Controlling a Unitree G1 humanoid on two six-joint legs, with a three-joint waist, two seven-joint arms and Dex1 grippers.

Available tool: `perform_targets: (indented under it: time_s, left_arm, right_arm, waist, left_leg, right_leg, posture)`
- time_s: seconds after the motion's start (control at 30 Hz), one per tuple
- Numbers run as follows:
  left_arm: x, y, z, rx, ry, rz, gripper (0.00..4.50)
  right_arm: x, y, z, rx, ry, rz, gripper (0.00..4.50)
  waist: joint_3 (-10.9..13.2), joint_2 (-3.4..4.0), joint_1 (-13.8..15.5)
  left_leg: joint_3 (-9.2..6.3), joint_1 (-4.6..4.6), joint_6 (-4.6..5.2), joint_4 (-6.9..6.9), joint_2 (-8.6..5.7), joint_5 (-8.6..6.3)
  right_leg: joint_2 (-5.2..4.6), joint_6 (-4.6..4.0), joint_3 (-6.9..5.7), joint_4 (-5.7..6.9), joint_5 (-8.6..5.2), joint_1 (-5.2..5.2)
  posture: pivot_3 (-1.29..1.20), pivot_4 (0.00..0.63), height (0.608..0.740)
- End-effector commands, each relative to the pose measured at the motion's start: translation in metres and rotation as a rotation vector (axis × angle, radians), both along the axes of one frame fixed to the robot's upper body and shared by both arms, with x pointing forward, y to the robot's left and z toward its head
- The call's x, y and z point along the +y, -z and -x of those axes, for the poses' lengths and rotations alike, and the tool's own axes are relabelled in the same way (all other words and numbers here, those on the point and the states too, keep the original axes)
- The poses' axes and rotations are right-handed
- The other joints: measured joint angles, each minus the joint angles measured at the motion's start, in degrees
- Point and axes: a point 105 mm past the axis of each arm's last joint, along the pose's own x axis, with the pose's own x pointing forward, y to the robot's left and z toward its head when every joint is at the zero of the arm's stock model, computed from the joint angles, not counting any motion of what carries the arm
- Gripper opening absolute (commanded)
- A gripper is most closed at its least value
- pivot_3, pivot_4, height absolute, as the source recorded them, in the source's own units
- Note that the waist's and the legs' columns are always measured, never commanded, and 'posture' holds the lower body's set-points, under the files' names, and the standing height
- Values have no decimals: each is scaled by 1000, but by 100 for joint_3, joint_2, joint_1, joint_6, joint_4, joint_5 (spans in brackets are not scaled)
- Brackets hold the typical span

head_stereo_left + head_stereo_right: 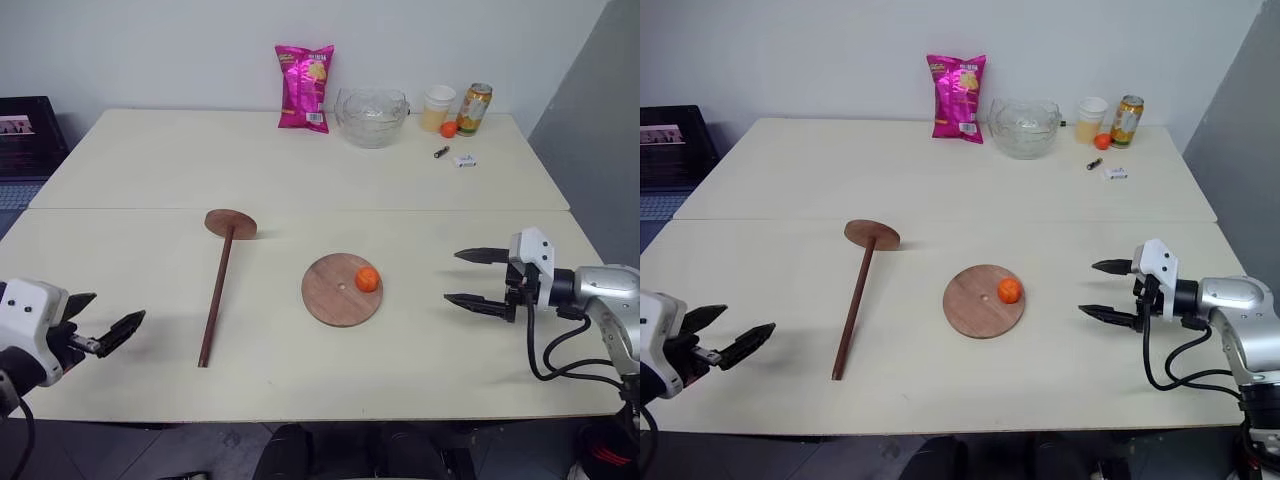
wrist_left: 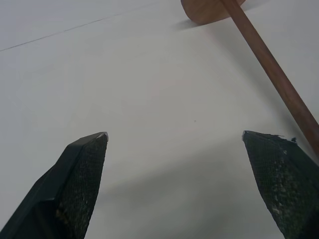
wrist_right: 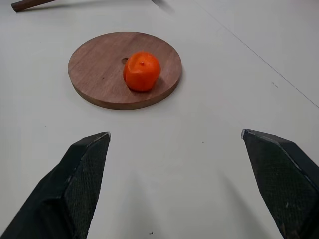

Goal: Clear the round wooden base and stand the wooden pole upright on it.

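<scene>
Base [image 1: 340, 291] sat flat on the table [image 1: 150, 160], an orange [image 1: 367, 279] resting on it just right of its centre hole. Pole [image 1: 217, 297] lay on its side, left of the base and apart from it, its disc end further from the robot than the base and its bare end nearer.

Right gripper [image 1: 474, 279] hung right of the base, well apart, jaws spread wide, nothing held; it pointed at the orange. Left gripper [image 1: 108, 325] was left of the pole's near end, also splayed and empty.

Base wasn't cleared yet, so my read was that the orange went first, right arm best placed.

Handling, as judgement:
- Orange: light, round, a bit soft, likely to roll. Pinch across its widest part, gently.
- Pole: stiff wood, light but long, and the disc end would make it end-heavy. Grab the shaft close to the disc for less swing.
- Propped up by the disc, the thin shaft left room under it for fingers [image 2: 82, 174] near that end; could roll away on contact.
- Base might slide if bumped.
</scene>
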Motion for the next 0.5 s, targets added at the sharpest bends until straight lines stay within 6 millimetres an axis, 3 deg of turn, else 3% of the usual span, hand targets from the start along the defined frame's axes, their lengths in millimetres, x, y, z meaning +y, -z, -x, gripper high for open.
perform_targets:
  time_s: [0.03,0.5]
  left_arm:
    - [-5,-13,-5,-58,45,-23,4500]
    - [-25,-28,-10,-112,209,-164,4500]
  right_arm:
    - [-5,-7,0,-41,13,5,4435]
    - [-4,-6,2,12,-7,29,4435]
  waist:
    - [0,0,1]
    - [1,1,-2]
  left_leg:
    - [0,0,0,0,0,0]
    - [1,0,0,0,0,0]
  right_leg:
    - [0,0,0,0,0,0]
    - [0,0,1,1,0,-1]
  posture:
    - [0,150,740]
    - [0,150,740]
